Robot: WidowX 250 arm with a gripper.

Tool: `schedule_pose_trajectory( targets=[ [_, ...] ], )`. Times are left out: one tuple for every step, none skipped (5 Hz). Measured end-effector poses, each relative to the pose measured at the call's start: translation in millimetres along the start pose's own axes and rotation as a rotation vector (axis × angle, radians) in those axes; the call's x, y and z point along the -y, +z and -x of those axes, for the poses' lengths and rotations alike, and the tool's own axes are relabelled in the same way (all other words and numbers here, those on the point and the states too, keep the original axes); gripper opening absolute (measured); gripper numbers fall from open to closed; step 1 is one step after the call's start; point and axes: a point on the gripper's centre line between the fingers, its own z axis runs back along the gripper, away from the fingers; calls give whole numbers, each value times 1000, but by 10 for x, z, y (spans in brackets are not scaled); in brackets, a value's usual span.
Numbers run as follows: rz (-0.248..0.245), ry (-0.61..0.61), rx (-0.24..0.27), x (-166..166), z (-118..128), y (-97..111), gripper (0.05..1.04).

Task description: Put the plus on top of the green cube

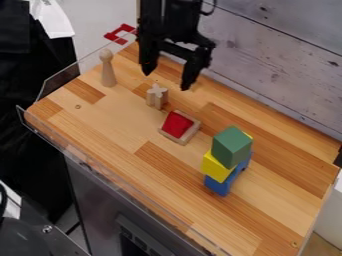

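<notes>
1. In the camera view, the end effector (167, 80) is wide open, its two fingers spread well apart with nothing held between them and neither one touching the plus
2. The arm (175, 17) enters from the top edge, and its end effector hangs with the fingertips pointing down over the far part of the counter (163, 175)
3. The plus (157, 96), a small plain wooden piece, stands on the counter, appearing just below the fingertips in the view
4. The green cube (232, 146) sits tilted at the top of a stack, over a yellow block (216, 166) and a blue block (219, 185), well apart from the plus
5. Between the plus and the stack lies a red block (177, 124) on a wooden base (179, 141); a wooden peg figure (107, 70) stands upright on the plus's other side
</notes>
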Motion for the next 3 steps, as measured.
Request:
schedule_pose_trajectory(
  targets=[
    [-10, 11, 14, -130, -108, -67, 999],
    [-26, -6, -5, -195, -148, -137, 999],
    [-10, -15, -51, -171, -130, -294, 999]
  ],
)
